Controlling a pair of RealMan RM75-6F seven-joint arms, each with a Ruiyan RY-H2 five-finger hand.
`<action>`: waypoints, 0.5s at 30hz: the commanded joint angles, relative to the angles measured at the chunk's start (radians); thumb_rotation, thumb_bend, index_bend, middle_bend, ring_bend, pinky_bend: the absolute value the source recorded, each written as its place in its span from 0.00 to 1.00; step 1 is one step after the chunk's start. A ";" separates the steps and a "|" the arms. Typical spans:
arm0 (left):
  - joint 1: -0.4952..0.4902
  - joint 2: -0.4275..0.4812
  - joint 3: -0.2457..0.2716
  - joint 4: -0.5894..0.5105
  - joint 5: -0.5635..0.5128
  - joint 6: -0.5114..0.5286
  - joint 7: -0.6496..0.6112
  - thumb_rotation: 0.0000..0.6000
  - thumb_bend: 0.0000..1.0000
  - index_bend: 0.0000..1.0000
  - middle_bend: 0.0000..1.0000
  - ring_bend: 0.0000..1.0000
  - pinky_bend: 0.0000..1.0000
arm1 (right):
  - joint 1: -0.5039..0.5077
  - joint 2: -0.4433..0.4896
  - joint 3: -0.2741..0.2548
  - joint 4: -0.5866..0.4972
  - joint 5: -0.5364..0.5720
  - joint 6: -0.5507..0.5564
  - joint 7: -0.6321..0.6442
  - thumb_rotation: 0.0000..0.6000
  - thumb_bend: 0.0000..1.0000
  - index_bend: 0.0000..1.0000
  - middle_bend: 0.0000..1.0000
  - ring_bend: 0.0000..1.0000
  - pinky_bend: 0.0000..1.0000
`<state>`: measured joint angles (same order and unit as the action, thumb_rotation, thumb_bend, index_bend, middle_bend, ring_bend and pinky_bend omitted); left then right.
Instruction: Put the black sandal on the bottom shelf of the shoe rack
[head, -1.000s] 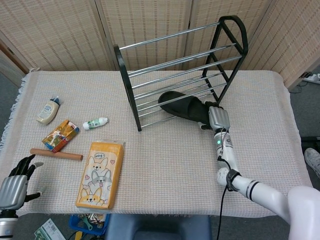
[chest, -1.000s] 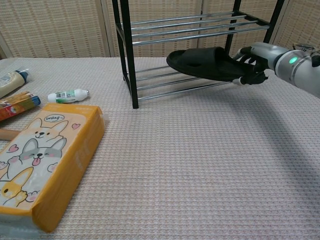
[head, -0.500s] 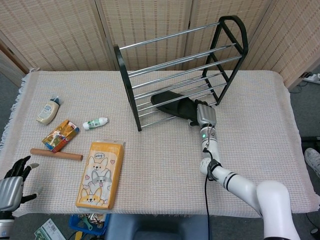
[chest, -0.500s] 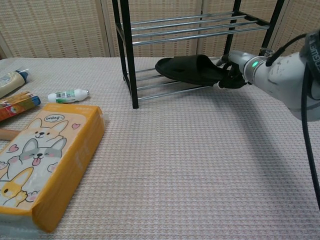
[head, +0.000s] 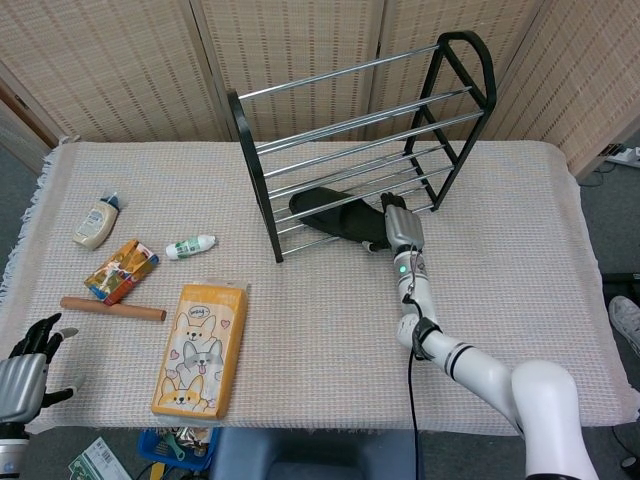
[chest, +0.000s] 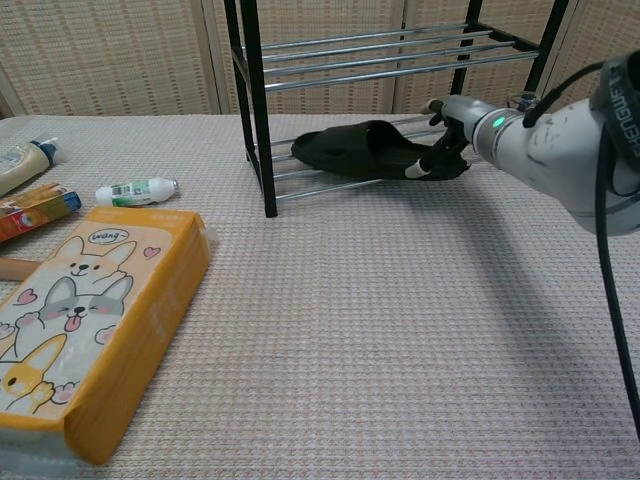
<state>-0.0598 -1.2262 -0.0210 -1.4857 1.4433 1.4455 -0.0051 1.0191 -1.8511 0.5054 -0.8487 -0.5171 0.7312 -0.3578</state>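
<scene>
The black sandal (head: 332, 212) (chest: 358, 151) lies on the bottom bars of the black-framed shoe rack (head: 360, 130) (chest: 250, 120), toe pointing left. My right hand (head: 394, 225) (chest: 447, 150) is open at its heel end, no longer gripping it, at the rack's right front. My left hand (head: 22, 367) hovers at the table's near left corner with its fingers apart and nothing in it; the chest view does not show it.
On the left of the table lie a yellow dog-print box (head: 200, 348) (chest: 70, 330), a brown stick (head: 112, 308), a snack packet (head: 121, 270), a small white tube (head: 190, 246) (chest: 135, 190) and a cream bottle (head: 96, 223). Woven screens stand behind the rack.
My right hand has pushed the sandal leftward and down, from above the bottom bars to lying on them. My left hand has drawn slightly back toward the table's near edge.
</scene>
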 joint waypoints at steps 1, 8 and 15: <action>0.000 0.000 0.000 0.000 0.000 -0.001 0.000 1.00 0.24 0.27 0.10 0.10 0.25 | -0.016 0.016 -0.012 -0.026 -0.018 0.000 0.014 1.00 0.10 0.00 0.01 0.00 0.15; 0.000 -0.003 0.001 -0.001 0.003 -0.002 0.001 1.00 0.24 0.27 0.10 0.10 0.25 | -0.055 0.047 -0.034 -0.086 -0.061 0.008 0.061 1.00 0.00 0.00 0.00 0.00 0.12; 0.003 -0.004 0.003 0.000 0.004 -0.001 0.000 1.00 0.24 0.27 0.10 0.10 0.25 | -0.124 0.118 -0.073 -0.194 -0.129 0.034 0.109 1.00 0.00 0.00 0.00 0.00 0.12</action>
<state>-0.0572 -1.2307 -0.0178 -1.4860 1.4470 1.4439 -0.0053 0.9167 -1.7555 0.4469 -1.0138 -0.6256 0.7562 -0.2629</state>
